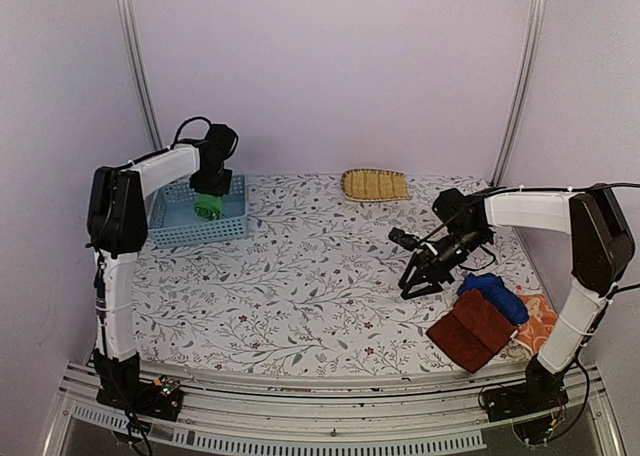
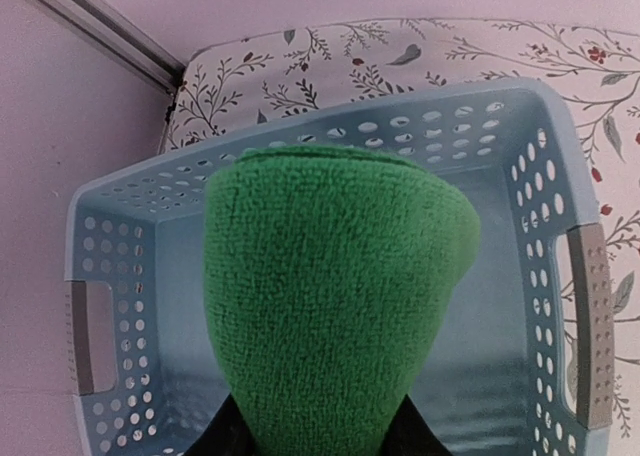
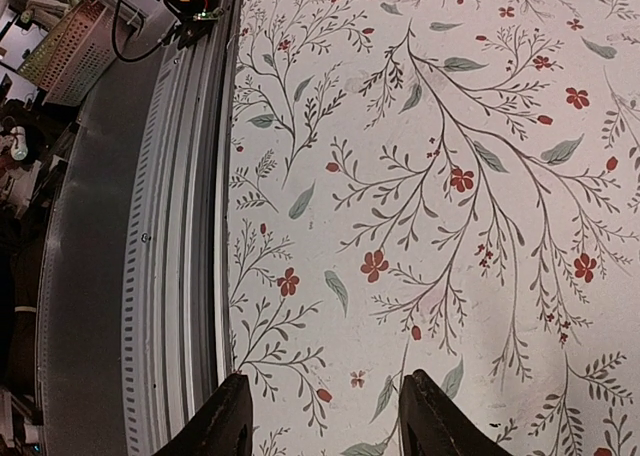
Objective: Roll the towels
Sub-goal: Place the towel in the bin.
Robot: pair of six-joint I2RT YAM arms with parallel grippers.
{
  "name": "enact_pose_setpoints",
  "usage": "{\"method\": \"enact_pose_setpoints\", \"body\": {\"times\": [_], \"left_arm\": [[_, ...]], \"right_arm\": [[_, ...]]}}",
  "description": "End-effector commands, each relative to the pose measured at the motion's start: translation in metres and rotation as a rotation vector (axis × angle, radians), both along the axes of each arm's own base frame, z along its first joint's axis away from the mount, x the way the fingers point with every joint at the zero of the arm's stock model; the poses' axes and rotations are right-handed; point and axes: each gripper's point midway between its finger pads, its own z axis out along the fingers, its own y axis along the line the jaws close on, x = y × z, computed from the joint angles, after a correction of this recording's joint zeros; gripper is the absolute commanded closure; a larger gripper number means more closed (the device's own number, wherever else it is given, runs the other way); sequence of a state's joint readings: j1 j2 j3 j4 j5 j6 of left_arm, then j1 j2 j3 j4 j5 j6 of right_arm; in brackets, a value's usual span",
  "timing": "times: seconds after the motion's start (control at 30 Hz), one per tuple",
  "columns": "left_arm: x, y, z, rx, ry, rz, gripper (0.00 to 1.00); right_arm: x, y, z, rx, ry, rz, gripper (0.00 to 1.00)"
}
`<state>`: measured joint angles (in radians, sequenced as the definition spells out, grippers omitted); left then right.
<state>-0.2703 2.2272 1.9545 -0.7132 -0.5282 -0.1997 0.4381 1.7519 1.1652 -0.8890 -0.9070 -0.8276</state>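
Four terry towels were logged. Green towel (image 2: pixel 330 296), rolled, soft and light, was pinched by the left gripper (image 1: pixel 211 194) over the pale blue basket (image 2: pixel 560 176) at ten o'clock; brown towel (image 1: pixel 472 328), blue towel (image 1: pixel 495 294) and orange towel (image 1: pixel 540 321) lay heaped at four o'clock. Right gripper (image 3: pixel 325 421) hung spread and empty at three o'clock; such limp cloth was judged best taken by a hem edge.

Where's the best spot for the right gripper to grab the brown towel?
The brown towel lies flat, with the blue towel crowding its far end and the orange towel its right. So likely pinch its left edge, coming from above on the open-table side.
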Motion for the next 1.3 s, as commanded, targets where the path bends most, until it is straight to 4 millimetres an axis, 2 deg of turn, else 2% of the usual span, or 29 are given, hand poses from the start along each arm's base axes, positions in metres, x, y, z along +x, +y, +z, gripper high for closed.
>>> {"method": "enact_pose_setpoints", "body": {"times": [0.0, 0.13, 0.43, 0.9, 1.27], "left_arm": [[0.014, 0.015, -0.006, 0.001, 0.007, 0.051, 1.00], [0.020, 0.009, -0.031, -0.024, 0.046, 0.057, 1.00], [0.029, 0.000, -0.063, -0.071, 0.082, 0.067, 1.00], [0.031, -0.034, -0.087, -0.284, 0.093, 0.040, 1.00], [0.030, -0.050, -0.097, -0.427, 0.111, 0.015, 1.00]], "right_arm": [[-0.002, -0.002, -0.009, -0.004, 0.026, -0.001, 0.47], [-0.002, -0.002, -0.010, -0.007, 0.025, 0.000, 0.47], [-0.002, -0.004, -0.015, -0.019, 0.030, -0.002, 0.47], [-0.002, -0.004, -0.018, -0.023, 0.044, 0.000, 0.47], [-0.002, -0.004, -0.019, -0.026, 0.045, 0.002, 0.47]]}}
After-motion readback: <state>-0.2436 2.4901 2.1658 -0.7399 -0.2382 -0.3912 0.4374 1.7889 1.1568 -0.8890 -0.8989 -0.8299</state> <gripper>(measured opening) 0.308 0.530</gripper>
